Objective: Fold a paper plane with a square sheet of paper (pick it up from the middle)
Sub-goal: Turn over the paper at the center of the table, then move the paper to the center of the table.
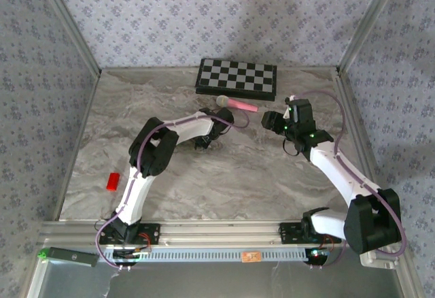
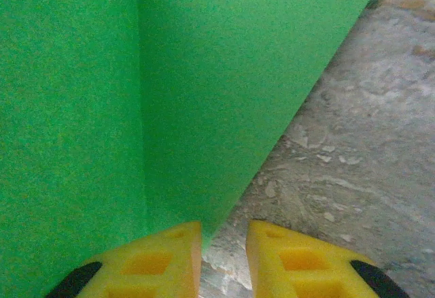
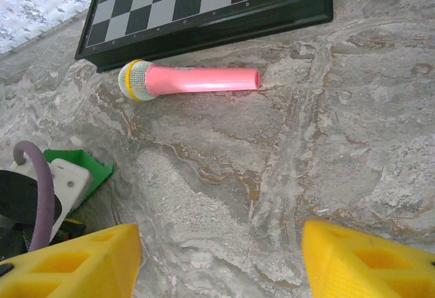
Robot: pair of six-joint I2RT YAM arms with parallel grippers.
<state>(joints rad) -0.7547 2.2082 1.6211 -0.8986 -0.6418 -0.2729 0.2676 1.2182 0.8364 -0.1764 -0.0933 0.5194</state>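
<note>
Left gripper (image 2: 224,247): low over the table (image 3: 353,148), nearer than the checkered board's (image 1: 236,79) left end; the jaws are held a little apart, with bare table seen in the gap and nothing pinched.
Right gripper (image 3: 221,257): spread wide and empty, nearer than the board's right end.
Green paper (image 2: 170,87): lying just beyond the left gripper's tips, well short of the board; one straight crease and a slanted edge can be seen.
Handling: judged very light, thin and limp. It is easily slid, dented or torn, so a gentle pinch is called for.
Hold: best taken along the crease, near the middle, where it is stiffest.
Pink microphone (image 3: 194,80): lying just before the board.
</note>
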